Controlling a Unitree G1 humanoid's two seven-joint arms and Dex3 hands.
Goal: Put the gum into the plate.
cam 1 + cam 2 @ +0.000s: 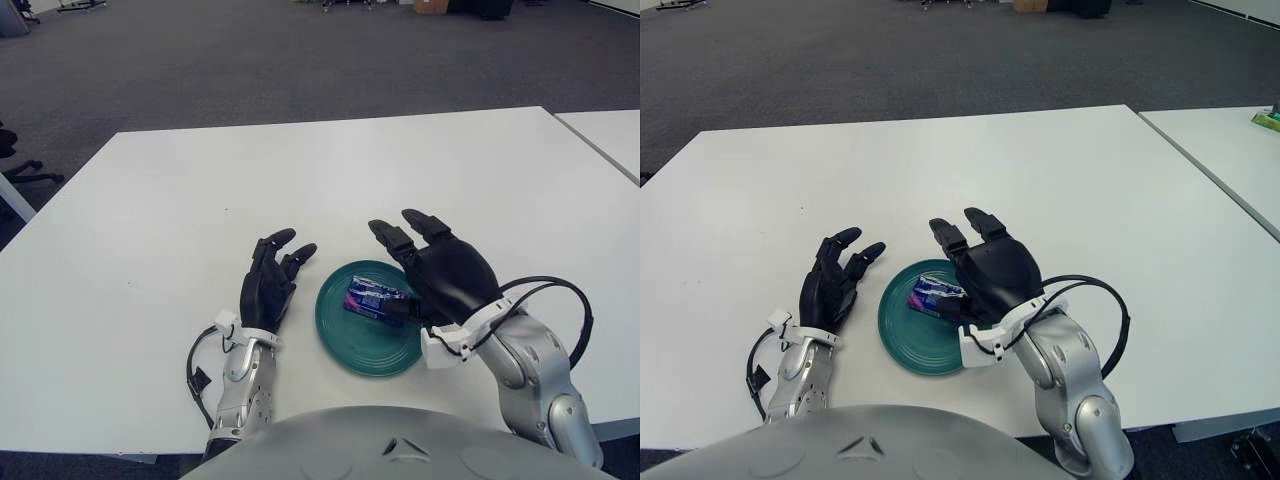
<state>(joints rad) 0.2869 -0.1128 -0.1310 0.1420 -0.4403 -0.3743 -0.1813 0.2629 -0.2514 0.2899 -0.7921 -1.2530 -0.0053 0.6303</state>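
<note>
Looking down at the broad white rectangular table (150,230), we find the small blue and purple gum packet (372,298) lying flat inside the round teal-green plate (345,340), toward the plate's right side and nearer its far half. Our right hand (440,275), black with a silver forearm, sits over the plate's right edge, its fingers (392,238) stretched out and spread apart, pointing away from us, pinching nothing. The gum shows just beside the thumb side of that hand; we cannot tell whether the thumb touches the packet or only sits close by. A black cable (560,300) loops out from the right wrist and curves back toward the forearm.

Over on the other side, our left hand (268,285) shows just left of the plate, apart from its rim, fingers loosely extended and a little fanned, holding nothing. We cannot tell for sure whether its palm touches the tabletop.

Beyond the table there is dark grey carpet (250,60), and a second white table (610,135) stands at the right edge of both views.
</note>
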